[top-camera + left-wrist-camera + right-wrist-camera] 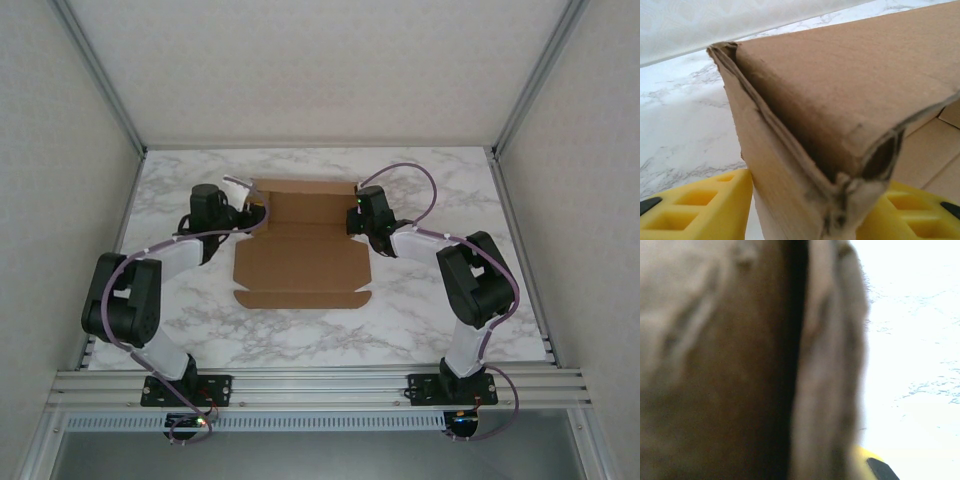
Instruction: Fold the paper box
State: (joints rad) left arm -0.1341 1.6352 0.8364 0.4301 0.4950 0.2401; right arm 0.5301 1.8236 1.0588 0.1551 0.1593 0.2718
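Note:
The paper box (300, 255) is brown cardboard, lying part folded in the middle of the marble table (420, 320). Its back wall and side walls stand up, and its front panel and flap lie flat toward me. My left gripper (256, 216) is at the box's back left corner. In the left wrist view its yellow fingers (695, 210) straddle the doubled left wall (790, 165); I cannot tell whether they press it. My right gripper (358, 224) is at the back right corner. It is shut on the right wall (825, 365), which is blurred and very close, with one yellow finger (865, 462) beside it.
White enclosure walls and aluminium posts (120, 110) ring the table on three sides. A rail (320, 385) with both arm bases runs along the near edge. Purple cables (420, 180) loop over both arms. Bare marble lies in front of the box and to either side.

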